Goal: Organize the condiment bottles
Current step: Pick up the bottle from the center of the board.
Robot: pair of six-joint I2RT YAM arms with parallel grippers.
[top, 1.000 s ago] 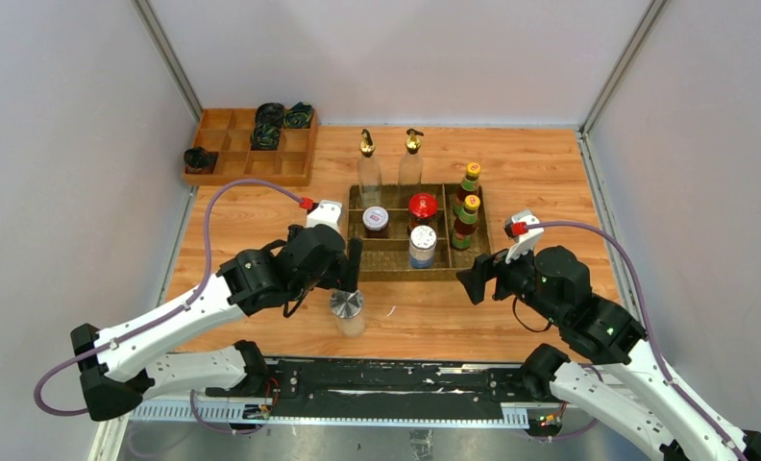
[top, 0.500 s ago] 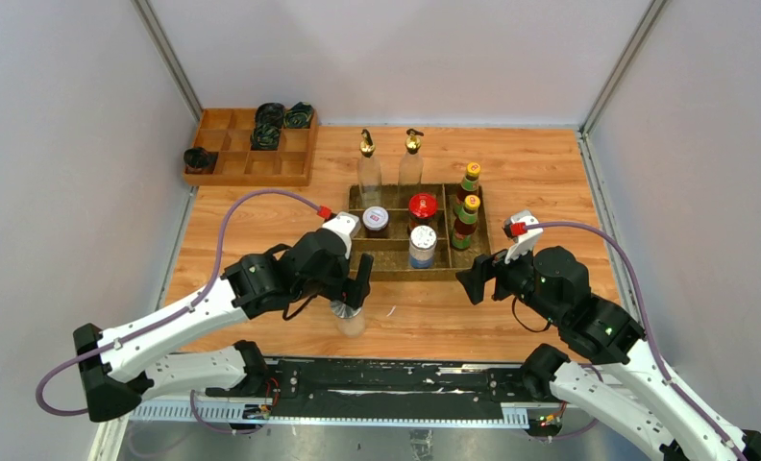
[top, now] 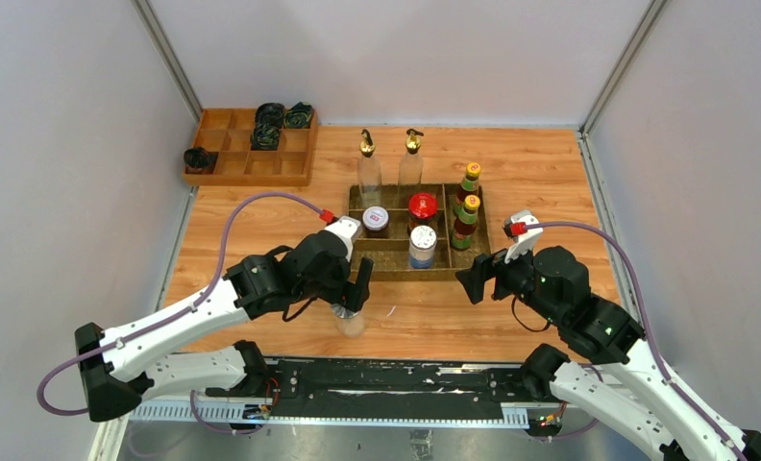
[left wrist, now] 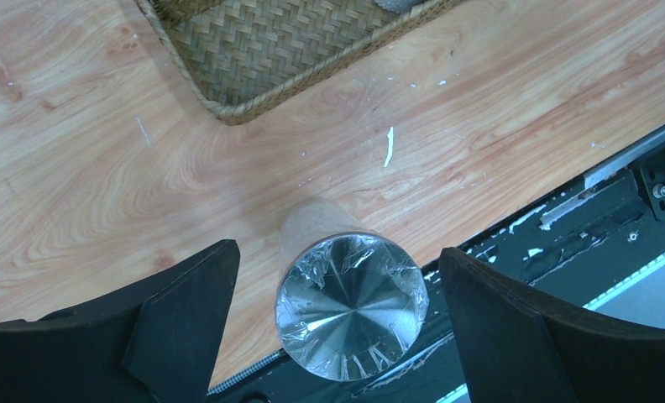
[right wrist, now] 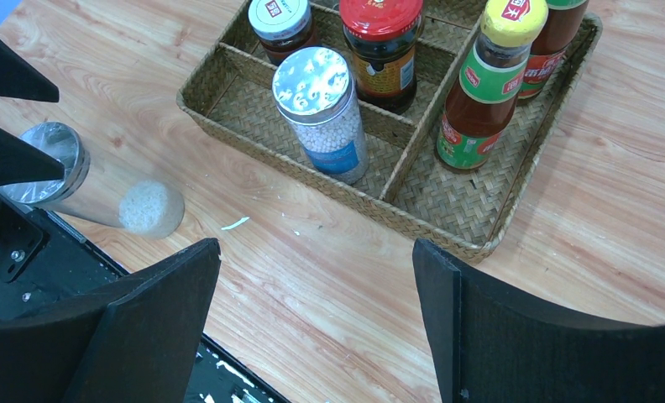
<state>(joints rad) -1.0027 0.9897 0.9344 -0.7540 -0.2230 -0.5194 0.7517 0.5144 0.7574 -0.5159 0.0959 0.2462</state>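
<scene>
Bright, even light from above, with only faint soft shadows. Glare streaks the silver shaker lid (left wrist: 352, 306), lower centre.

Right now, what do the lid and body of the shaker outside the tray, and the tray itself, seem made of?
Lid: likely polished metal, mirror-bright with radial glints; crinkled clear film seems to cover it. Body: clear glass or plastic, cannot tell which; white grains show through. Tray: woven straw-like fibre, matte, visible basket weave.
</scene>
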